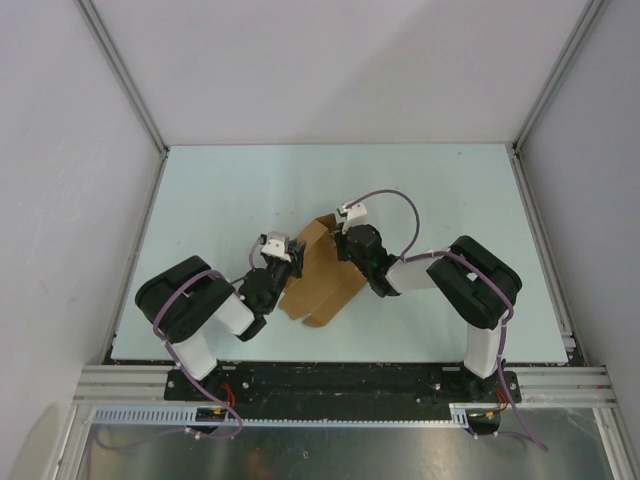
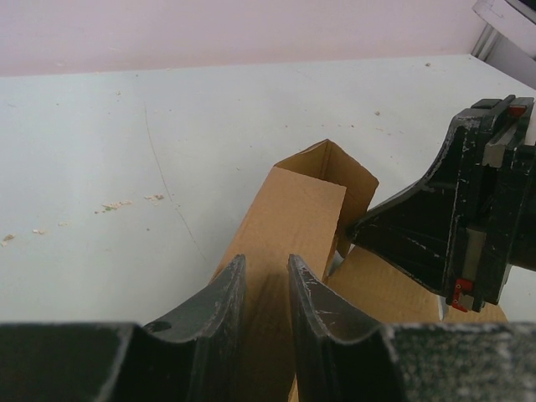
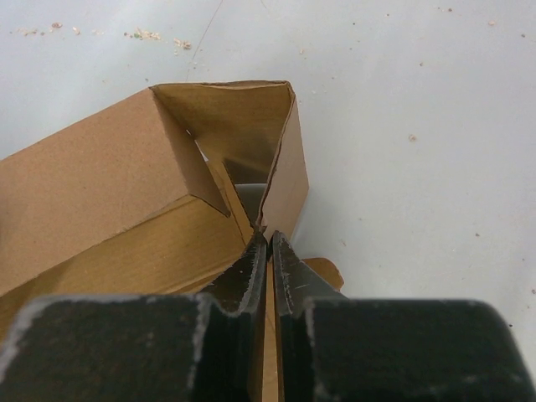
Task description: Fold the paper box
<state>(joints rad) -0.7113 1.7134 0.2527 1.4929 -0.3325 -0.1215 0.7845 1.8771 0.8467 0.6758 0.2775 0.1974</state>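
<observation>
Tan cardboard is what both of your arms have hold of. The paper box point(image 1: 318, 280) lies near the middle of the table point(image 1: 200, 200), between the two grippers. It is half-formed, with one end raised into an open sleeve and a flatter panel lying beside it.

Your right gripper point(image 3: 269, 244) has its fingers almost together, pinching the thin upright wall at the mouth of that sleeve. Your left gripper point(image 2: 266, 289) keeps a narrow gap astride the sleeve's near end, with cardboard filling the space between the fingers. It reads as a grip on the box (the contact itself sits low in the wrist view, so take that with some caution).

The danger, as I judge it, comes from two arms working one light sheet. If you draw them apart or twist them against each other, the pinched wall may tear or bend away from its crease. The right fingers hold only by their tips, so a sideways pull could let the wall slip out. Squeeze harder on the left and the sleeve may flatten.
</observation>
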